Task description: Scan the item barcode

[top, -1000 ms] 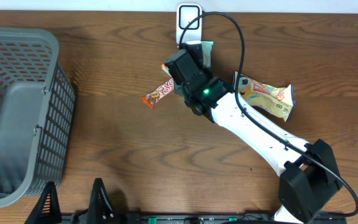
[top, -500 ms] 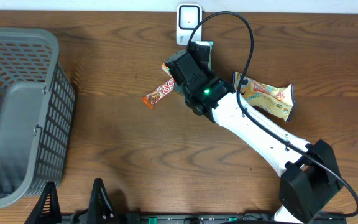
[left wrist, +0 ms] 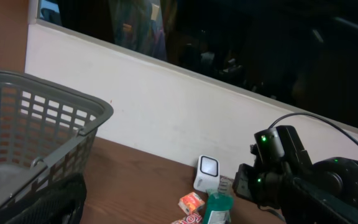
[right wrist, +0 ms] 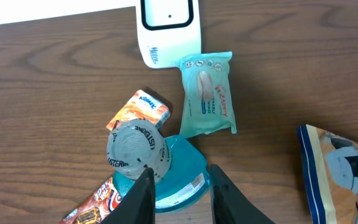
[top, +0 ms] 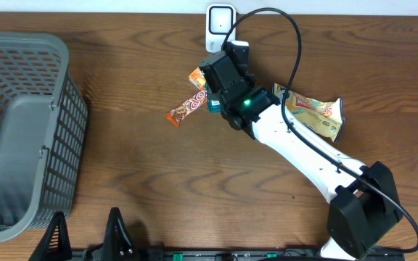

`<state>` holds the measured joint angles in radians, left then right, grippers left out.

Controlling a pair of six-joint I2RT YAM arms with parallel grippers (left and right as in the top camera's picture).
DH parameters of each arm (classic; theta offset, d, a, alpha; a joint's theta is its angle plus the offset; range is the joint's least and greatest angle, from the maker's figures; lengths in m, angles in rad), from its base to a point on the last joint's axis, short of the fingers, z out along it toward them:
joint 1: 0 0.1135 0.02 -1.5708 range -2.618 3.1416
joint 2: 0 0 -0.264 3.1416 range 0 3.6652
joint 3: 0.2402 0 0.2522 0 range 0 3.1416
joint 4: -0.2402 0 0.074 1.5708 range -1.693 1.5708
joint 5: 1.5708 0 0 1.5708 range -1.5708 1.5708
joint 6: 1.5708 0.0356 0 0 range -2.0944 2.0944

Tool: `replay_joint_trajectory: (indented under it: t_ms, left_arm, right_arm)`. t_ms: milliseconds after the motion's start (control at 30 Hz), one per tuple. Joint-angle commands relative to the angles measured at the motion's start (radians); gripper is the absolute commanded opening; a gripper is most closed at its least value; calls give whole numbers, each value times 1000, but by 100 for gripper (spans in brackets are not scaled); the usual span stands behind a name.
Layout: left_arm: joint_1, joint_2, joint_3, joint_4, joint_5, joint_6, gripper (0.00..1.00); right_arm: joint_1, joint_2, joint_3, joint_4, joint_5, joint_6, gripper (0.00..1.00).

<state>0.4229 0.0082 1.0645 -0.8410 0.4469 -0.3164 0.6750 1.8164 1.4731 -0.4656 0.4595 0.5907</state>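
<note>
Change: over the last second the right end effector (right wrist: 179,186) has moved up the table (top: 158,181) toward the scanner (right wrist: 166,25). From overhead, its wrist now hides the wipes packet (right wrist: 207,93).
Grip: the right end effector is part open and empty, above the teal bottle (right wrist: 157,165). The grey cap faces the wrist camera.
Item position: the bottle is near the scanner, just beside the wipes packet and the orange box (right wrist: 138,115).
Meaning: we judge the carry not yet begun. We cannot see a barcode, so the bottle may need turning.
Left end effector (top: 85,238): wide open, empty, parked at the near edge, well apart.
Edges: the scanner stands at the table's far edge, which leaves little room beyond it.
Open room: there is bare wood between the candy bar (top: 187,107) and the basket (top: 20,51). The chip bag (top: 314,112) lies close to the forearm.
</note>
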Motion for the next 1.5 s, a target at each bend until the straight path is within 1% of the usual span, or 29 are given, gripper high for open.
replay_joint_trajectory:
  t_ms: [0, 167, 233, 300, 467, 800, 933, 1100, 1267, 1400, 1433, 1467]
  left_arm:
    - [3, -5, -3, 4, 13, 8, 98]
    - [3, -5, -3, 4, 13, 8, 98]
    - [3, -5, -3, 4, 13, 8, 98]
    - [3, -5, -3, 4, 13, 8, 98]
    - [3, -5, -3, 4, 13, 8, 98]
    - [3, -5, -3, 3, 13, 8, 98]
    - [3, -5, -3, 3, 13, 8, 98]
    - [3, -5, -3, 3, 13, 9, 98]
    - [3, -5, -3, 3, 13, 9, 98]
    - [3, -5, -3, 2, 13, 9, 98]
    - [3, -5, -3, -2, 13, 9, 98]
    - [3, -5, -3, -4, 13, 9, 98]
  right_arm:
    - [-4, -14, 3, -3, 2, -13, 22]
    - [-4, -14, 3, -4, 2, -13, 23]
    - [-4, -14, 3, -6, 2, -13, 27]
    - [-4, -14, 3, -6, 2, -13, 29]
    - [-4, -14, 3, -13, 2, -13, 29]
    - [-4, -15, 3, -55, 2, -28, 34]
    - [-2, -18, 3, -74, 2, -28, 38]
    - [2, -26, 3, -93, 1, -31, 48]
    - [2, -77, 3, -158, -15, -32, 63]
    - [-1, -140, 3, -182, -133, -152, 73]
    - [-5, -163, 3, -182, -186, -197, 78]
    - [-8, -175, 3, -181, -220, -227, 79]
